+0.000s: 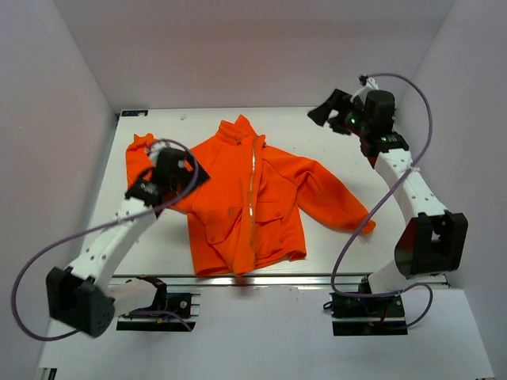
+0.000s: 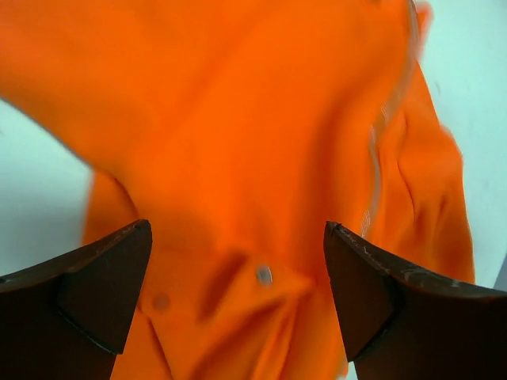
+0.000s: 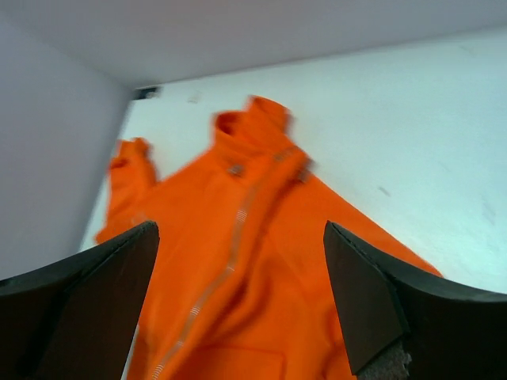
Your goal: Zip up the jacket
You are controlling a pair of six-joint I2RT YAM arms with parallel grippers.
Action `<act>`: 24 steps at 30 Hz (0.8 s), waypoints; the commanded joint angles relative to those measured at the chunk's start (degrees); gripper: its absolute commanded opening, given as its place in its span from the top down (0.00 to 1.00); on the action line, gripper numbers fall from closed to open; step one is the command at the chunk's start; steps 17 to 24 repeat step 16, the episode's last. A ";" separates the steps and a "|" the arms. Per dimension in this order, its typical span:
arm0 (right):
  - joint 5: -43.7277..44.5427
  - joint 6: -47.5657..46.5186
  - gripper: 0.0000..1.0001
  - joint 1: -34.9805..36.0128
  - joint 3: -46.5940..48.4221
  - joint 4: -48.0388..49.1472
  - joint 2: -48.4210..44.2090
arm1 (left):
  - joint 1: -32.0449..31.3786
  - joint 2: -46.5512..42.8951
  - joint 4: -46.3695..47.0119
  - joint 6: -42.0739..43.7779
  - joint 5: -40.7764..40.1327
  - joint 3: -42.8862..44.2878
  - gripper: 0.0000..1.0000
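Orange jacket lies flat mid-frame, zipper seemingly closed to the collar. Left gripper, above its left-of-frame side, and right gripper, upper right, both gape empty; lift away upward without snagging fabric

No text, labels, brands or numbers can be read in any view. The jacket shows only plain orange fabric, and both wrist views are too blurred for fine print.
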 commanded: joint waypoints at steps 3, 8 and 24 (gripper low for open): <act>12.44 -2.73 0.11 -4.94 -7.42 -15.34 -5.77 | 23.52 16.42 -1.34 14.32 12.37 16.07 0.02; 18.24 -4.66 0.11 -5.73 -12.95 -21.14 -9.99 | 29.51 23.56 -8.56 15.38 1.47 24.29 0.02; 15.98 -6.07 0.11 -5.82 -21.04 -16.77 -13.59 | 37.34 12.68 0.23 18.19 4.90 14.12 0.02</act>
